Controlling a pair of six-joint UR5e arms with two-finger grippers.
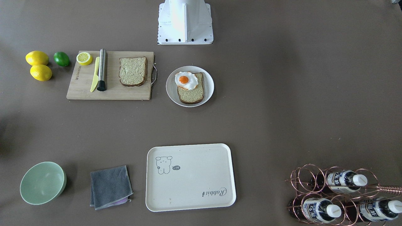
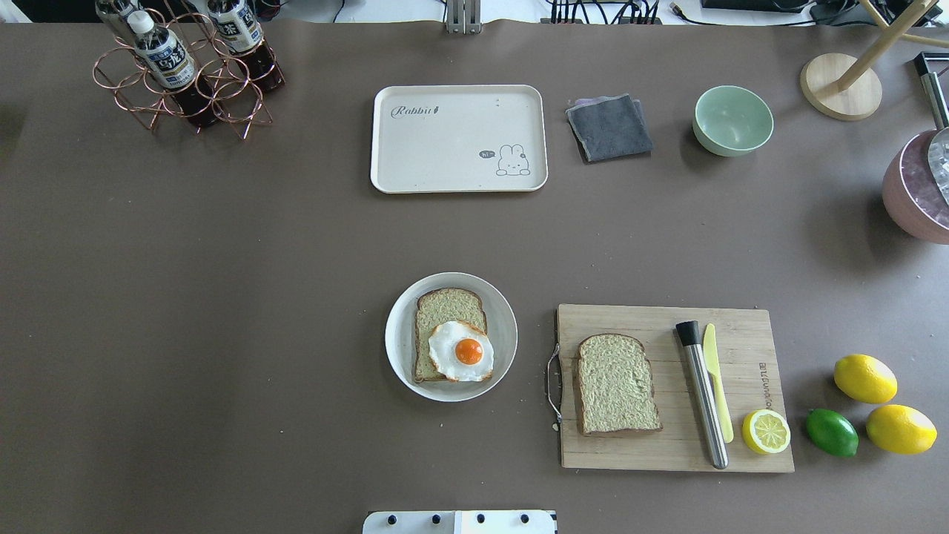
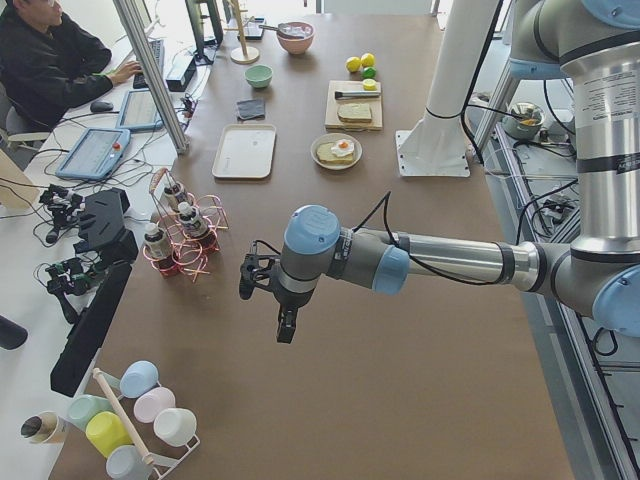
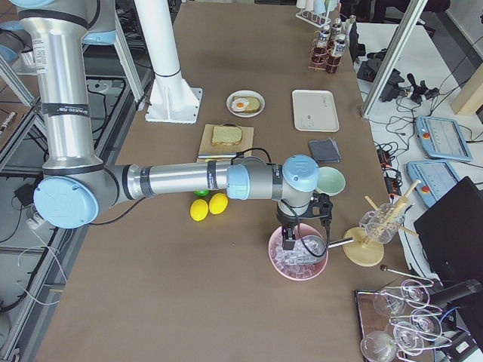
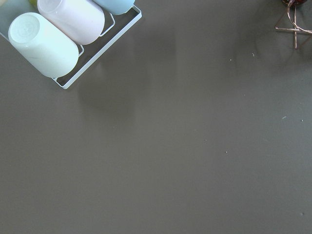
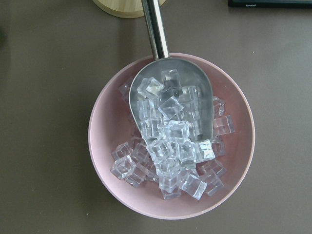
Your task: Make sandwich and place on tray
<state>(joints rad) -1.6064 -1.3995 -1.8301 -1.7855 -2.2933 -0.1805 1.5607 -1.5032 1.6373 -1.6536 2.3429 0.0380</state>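
left arm (image 3: 400,262) outstretched over table (image 5: 170,146) | right arm (image 4: 189,181) above ice bowl (image 6: 100,131) | both jaws: cannot tell

Both arms outstretched sideways, left gripper (image 3: 284,330) and right gripper (image 4: 290,240) downward, their opening unclear.

Overhead I look down from behind the base (image 2: 460,521); the front camera faces it, both sharing the tray (image 2: 445,148) and plate (image 2: 397,334). End cameras look lengthwise (from well back); wrist cameras stare down at the bench (image 5: 170,161), close.
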